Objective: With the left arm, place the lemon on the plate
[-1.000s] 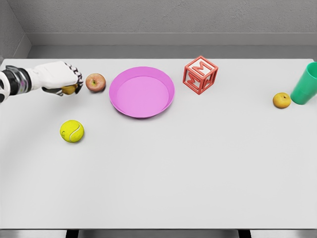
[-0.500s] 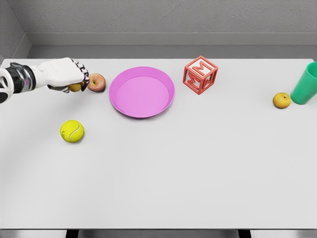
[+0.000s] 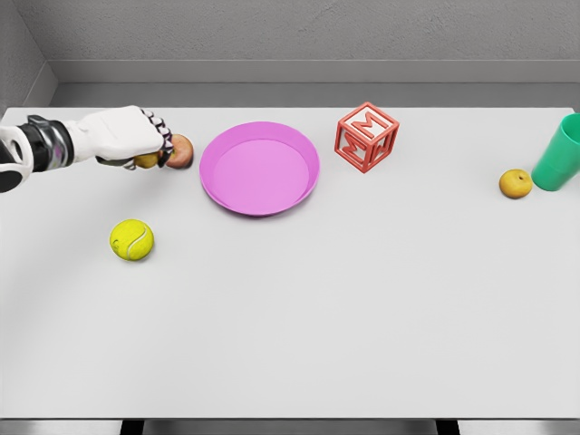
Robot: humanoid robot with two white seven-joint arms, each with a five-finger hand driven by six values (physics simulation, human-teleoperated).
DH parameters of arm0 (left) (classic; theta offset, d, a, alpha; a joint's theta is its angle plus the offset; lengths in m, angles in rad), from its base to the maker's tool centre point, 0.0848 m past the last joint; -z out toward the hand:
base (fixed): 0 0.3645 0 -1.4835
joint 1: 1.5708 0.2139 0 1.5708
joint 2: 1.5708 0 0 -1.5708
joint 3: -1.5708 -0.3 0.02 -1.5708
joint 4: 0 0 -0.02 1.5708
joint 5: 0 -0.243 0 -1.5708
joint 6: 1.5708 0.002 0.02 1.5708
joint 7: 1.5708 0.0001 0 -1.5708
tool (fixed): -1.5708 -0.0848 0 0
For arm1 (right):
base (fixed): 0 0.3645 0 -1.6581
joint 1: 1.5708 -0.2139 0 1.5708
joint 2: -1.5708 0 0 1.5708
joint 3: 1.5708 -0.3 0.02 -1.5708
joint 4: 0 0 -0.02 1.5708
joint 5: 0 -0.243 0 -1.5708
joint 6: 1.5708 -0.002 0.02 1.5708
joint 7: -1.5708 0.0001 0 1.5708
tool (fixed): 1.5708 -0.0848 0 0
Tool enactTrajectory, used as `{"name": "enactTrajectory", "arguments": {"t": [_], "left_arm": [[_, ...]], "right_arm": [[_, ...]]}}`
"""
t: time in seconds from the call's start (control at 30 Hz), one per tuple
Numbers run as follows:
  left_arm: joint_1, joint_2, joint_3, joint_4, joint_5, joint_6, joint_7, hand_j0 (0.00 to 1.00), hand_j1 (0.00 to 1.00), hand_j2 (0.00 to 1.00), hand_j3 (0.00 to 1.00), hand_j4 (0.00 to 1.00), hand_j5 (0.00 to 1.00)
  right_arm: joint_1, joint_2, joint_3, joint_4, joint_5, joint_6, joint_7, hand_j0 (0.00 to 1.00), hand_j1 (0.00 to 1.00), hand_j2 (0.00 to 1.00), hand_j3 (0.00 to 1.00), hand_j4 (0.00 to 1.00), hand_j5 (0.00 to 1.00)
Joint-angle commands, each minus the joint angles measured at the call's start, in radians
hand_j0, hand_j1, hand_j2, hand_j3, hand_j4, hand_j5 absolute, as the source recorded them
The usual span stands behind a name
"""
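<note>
My left hand reaches in from the left edge at the back left of the table, its fingers shut on a yellow lemon, of which only the lower part shows under the palm. The hand partly covers a red apple just right of it. The pink plate lies right of the apple, apart from the hand. The right arm is out of view.
A yellow tennis ball lies in front of the hand. A red letter block stands right of the plate. At the far right are an orange and a green cup.
The left hand has carried the lemon to the right, toward the plate, and now overlaps the apple's left side. Nothing else has moved.
</note>
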Motion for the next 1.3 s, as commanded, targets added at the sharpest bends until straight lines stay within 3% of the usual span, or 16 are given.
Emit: {"name": "enactTrajectory", "arguments": {"t": [0.0, 0.6, 1.27], "left_arm": [[0.000, -0.005, 0.001, -0.007, 0.003, 0.002, 0.001, 0.40, 0.40, 0.40, 0.40, 0.40, 0.40], [0.002, -0.049, 0.001, -0.088, -0.001, 0.002, -0.001, 0.40, 0.40, 0.40, 0.40, 0.40, 0.40], [0.008, -0.129, -0.002, -0.127, -0.009, 0.002, -0.002, 0.40, 0.40, 0.40, 0.40, 0.40, 0.40]], "right_arm": [[0.000, 0.000, 0.000, 0.000, 0.000, 0.000, 0.000, 1.00, 1.00, 1.00, 1.00, 1.00, 1.00], [0.000, 0.000, 0.000, 0.001, 0.000, 0.000, 0.000, 1.00, 1.00, 1.00, 1.00, 1.00, 1.00], [0.000, 0.000, 0.000, 0.001, 0.000, 0.000, 0.000, 1.00, 1.00, 1.00, 1.00, 1.00, 1.00]]}}
